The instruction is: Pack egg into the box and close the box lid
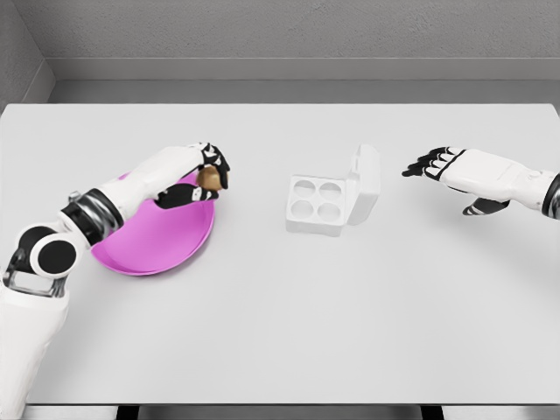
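Two white arms are seen over a pale grey table (280,332) that fills most of the frame. At the left of the frame, the left arm is extended from the lower left corner up toward the centre left, and the left hand (203,178) is closed around a brownish egg (209,178), which is pinched between the dark fingers and the thumb. The egg is held at the upper right edge of a magenta plate (166,249), which is laid flat on the table at centre left and is partly covered by the forearm. Whether the egg is touching the plate or is lifted just above it cannot be told. Just right of the frame's centre, a small white egg box (317,210) is placed with its four round cups facing upward, all four of them empty. Its lid (365,182) is stood open, raised along the box's right side and leaning a little away from the cups. At the right of the frame, the right arm is brought in from the right edge, and the right hand (435,164) is held with its fingers stretched out and relaxed, nothing being grasped. That hand is kept apart from the lid, to the lid's right.
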`<state>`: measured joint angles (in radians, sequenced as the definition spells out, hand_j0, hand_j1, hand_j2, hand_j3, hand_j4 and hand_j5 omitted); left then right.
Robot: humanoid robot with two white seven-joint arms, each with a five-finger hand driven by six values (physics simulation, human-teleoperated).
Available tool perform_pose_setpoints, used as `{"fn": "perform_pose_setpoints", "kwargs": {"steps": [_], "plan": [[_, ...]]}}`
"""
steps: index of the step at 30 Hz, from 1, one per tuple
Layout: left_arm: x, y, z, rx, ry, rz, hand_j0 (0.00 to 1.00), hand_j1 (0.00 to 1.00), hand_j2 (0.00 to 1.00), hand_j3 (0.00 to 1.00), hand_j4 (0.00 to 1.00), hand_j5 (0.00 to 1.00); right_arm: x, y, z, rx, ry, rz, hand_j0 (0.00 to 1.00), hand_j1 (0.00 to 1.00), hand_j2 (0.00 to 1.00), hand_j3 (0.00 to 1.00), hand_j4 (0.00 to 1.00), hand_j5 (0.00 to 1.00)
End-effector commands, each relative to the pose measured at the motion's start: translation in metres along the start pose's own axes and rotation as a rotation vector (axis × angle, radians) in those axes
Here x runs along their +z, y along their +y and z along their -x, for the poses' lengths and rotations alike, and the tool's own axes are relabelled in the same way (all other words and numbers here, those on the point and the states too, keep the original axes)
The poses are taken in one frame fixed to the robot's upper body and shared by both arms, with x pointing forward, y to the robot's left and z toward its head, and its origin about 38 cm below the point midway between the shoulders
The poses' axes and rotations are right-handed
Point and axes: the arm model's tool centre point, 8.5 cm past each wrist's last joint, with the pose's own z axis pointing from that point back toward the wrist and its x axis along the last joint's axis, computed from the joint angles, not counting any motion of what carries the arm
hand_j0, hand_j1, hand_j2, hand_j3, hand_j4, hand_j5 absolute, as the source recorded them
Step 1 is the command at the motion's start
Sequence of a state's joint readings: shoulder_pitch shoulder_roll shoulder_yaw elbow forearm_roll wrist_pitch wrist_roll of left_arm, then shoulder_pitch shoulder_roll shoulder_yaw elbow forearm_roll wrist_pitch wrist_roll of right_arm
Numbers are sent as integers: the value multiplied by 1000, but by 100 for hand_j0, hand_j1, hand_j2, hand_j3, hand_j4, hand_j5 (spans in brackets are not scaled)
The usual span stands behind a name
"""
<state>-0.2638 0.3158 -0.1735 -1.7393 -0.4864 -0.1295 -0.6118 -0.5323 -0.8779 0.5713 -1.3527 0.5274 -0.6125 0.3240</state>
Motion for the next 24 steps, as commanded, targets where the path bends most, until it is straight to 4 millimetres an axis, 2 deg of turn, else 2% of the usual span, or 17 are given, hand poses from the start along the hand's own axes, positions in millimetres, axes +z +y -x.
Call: {"fn": "perform_pose_setpoints", "kwargs": {"steps": [1, 5, 18, 24], "plan": [[-8, -6, -7, 17, -18, -3, 30, 30, 30, 30, 30, 30, 0, -1, 0, -4, 1, 4, 100, 100, 100, 100, 100, 100], [-23, -12, -20, 17, -25, -23, 30, 30, 30, 30, 30, 30, 0, -1, 0, -4, 1, 4, 100, 100, 100, 100, 100, 100], [-54, -26, -51, 33, -76, -20, 30, 30, 30, 30, 30, 30, 0, -4, -3, 3, -8, 11, 100, 100, 100, 100, 100, 100], [-65, -32, -52, 66, -76, -12, 30, 30, 30, 30, 30, 30, -2, -3, -4, 2, -13, 12, 100, 100, 100, 100, 100, 100]]}}
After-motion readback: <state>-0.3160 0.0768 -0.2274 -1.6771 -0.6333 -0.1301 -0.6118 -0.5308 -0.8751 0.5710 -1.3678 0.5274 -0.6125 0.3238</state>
